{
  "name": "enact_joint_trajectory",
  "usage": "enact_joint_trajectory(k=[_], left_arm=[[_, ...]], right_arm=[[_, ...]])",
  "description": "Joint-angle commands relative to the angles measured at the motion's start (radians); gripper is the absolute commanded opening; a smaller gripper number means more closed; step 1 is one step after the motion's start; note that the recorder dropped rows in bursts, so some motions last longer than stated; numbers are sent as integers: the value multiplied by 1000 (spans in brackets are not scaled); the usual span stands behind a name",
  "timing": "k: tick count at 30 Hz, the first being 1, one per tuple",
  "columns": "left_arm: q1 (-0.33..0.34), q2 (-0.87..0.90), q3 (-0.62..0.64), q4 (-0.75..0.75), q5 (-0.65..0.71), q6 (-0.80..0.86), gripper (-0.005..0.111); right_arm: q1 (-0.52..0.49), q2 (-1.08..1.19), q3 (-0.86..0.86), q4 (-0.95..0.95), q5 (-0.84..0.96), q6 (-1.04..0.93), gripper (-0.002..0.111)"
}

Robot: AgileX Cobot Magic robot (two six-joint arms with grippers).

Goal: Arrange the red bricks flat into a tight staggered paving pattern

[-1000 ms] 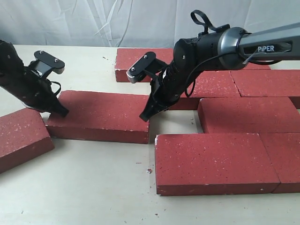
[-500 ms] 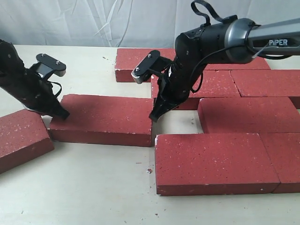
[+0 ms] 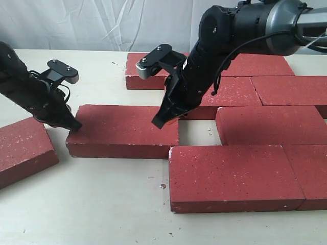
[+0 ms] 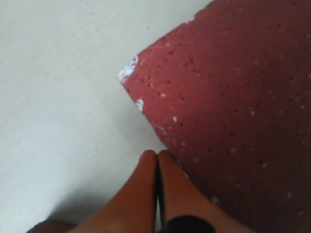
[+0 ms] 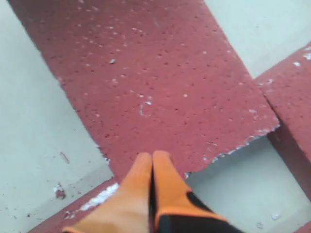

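Outside: one brick (image 3: 122, 130) lies flat on the tabletop (image 3: 102, 204), beside the other red bricks (image 3: 265, 125). Left wrist: the left end effector (image 4: 156, 158), pinched closed, sits at its edge. Right wrist: the right end effector (image 5: 152, 158), closed too, is above it.

In the exterior view the angled brick (image 3: 23, 150) at far left runs off the picture's edge, as do the rightmost bricks (image 3: 309, 173). The right arm (image 3: 240, 30) covers part of the second-row brick (image 3: 237, 92) behind it. Both wrist views crop the middle brick (image 4: 233, 107), and the left fingers (image 4: 143, 194) and right fingers (image 5: 165, 189) are cut off at their bases.
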Motion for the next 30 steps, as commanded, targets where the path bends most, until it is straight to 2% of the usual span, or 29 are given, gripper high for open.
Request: enact_joint_trajectory(k=[1,5,8,19,26,30], left_arm=[[-1,-6,-2,-28,24,12,0],[-1,-6,-2,-141,24,111,0],[-1,-6,-2,-222,31,182,0],[-1,55,-2,-247,25,185,0],[-11,56,-2,-281,27,185,0],[-75,74,-2,-281,-6,185,0]], right_arm=[[-1,-1,-2,35,14,-43,-1],[-8,-1,-1,-56,-23,-35,-1],[-41,-9,16,-113,-113,59,-1],[-259,-272,341,-160,-474,95,-1],[-281,-296,353,-156,-475,95,-1],[-281,-296,353,-156,-481,95,-1]])
